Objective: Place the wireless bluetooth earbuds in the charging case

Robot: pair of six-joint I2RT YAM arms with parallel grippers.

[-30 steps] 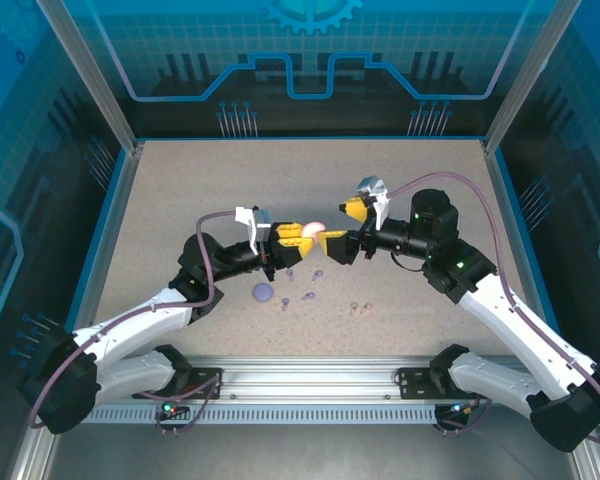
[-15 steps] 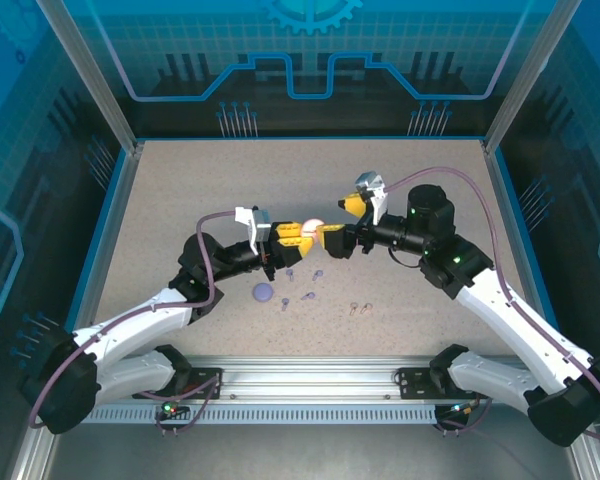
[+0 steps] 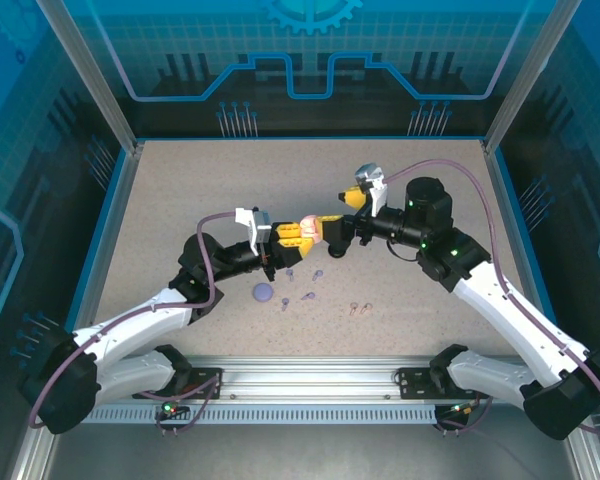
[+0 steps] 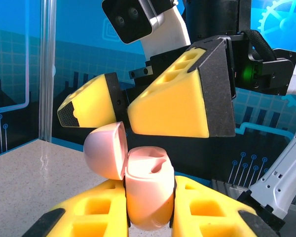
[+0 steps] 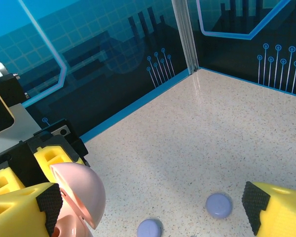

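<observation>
Here, left claw clamps the open pink case; right claw gapes beside it.

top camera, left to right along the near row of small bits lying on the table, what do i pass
lavender round case → left lavender earbud → right lavender earbud → pair of pale pink earbuds

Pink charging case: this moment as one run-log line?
left fingers: shut on pink case, lid open | right fingers: open, beside lid | earbuds: loose on table
</observation>
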